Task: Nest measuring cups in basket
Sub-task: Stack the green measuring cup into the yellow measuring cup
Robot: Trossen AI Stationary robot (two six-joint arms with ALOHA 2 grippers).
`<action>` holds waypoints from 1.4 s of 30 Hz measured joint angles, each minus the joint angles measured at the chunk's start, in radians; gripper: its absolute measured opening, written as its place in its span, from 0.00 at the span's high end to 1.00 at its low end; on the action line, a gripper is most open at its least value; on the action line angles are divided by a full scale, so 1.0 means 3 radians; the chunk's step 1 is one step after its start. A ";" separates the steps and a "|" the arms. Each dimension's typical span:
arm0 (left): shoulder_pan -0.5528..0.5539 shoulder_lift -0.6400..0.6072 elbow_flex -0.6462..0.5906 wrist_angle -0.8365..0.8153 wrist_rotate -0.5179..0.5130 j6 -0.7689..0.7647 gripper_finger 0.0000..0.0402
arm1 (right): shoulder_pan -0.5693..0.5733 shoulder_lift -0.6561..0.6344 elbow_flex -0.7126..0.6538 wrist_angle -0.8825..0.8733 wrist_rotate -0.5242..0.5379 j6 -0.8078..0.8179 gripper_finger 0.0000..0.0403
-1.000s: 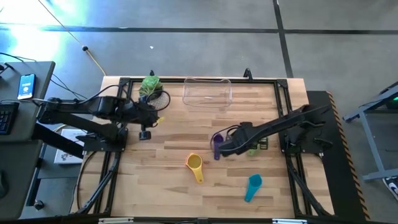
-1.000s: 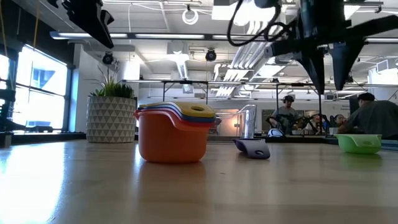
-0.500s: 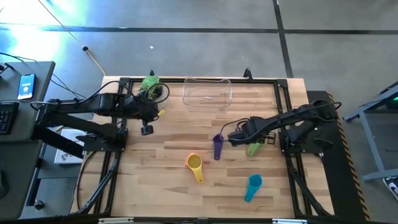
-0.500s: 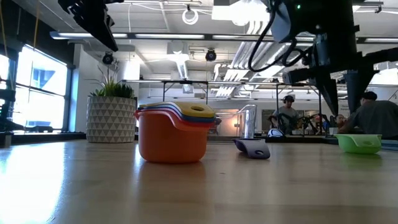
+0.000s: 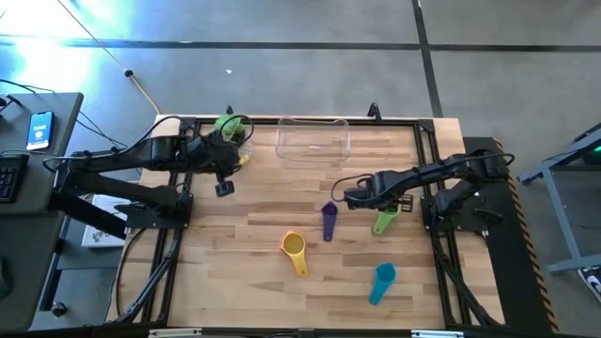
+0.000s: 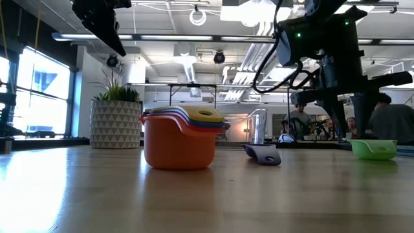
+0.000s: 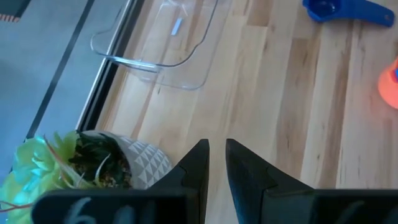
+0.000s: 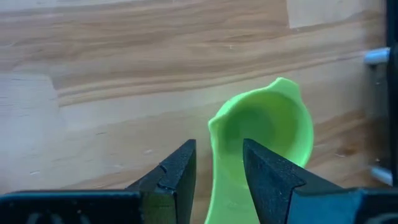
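Observation:
The green cup (image 5: 385, 222) lies on the table right of centre, handle toward the near edge. My right gripper (image 5: 351, 197) (image 8: 217, 152) hangs above it, slightly open; the green cup (image 8: 264, 130) shows past its fingertips, untouched. The purple cup (image 5: 329, 222) lies on its side just to the left. A nested stack with an orange cup outermost (image 5: 294, 248) (image 6: 181, 139) stands near the middle. The teal cup (image 5: 381, 282) lies by the near edge. The clear basket (image 5: 313, 139) sits at the far edge. My left gripper (image 5: 223, 189) (image 7: 216, 146) hovers shut near the plant.
A potted green plant (image 5: 229, 129) (image 7: 93, 165) stands at the far left corner, close to my left gripper and left of the basket (image 7: 155, 43). Bare wood lies between the basket and the cups. People sit in the room beyond the table.
My right gripper has moved away from the purple cup, toward the table's far edge and right, turning as it went, and now hangs over the green cup. The purple cup stays on the table. My left gripper has drifted a little toward the far edge, nearer the plant.

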 joint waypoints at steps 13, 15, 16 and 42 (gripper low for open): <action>0.0089 0.0000 0.0000 0.0003 -0.0001 0.0003 0.89 | -0.0022 0.0000 -0.0178 0.0230 -0.0059 -0.0039 0.70; 0.0089 0.0000 0.0000 0.0003 0.0000 0.0003 0.89 | -0.0022 0.0000 -0.0178 0.0226 -0.0059 -0.0041 0.74; 0.0089 0.0000 0.0000 0.0003 0.0000 0.0003 0.89 | -0.0022 0.0000 -0.0178 0.0224 -0.0059 -0.0043 0.76; 0.0089 0.0000 0.0001 0.0004 0.0000 0.0063 0.89 | 0.0041 0.0003 -0.0039 0.0199 -0.0183 -0.0274 1.00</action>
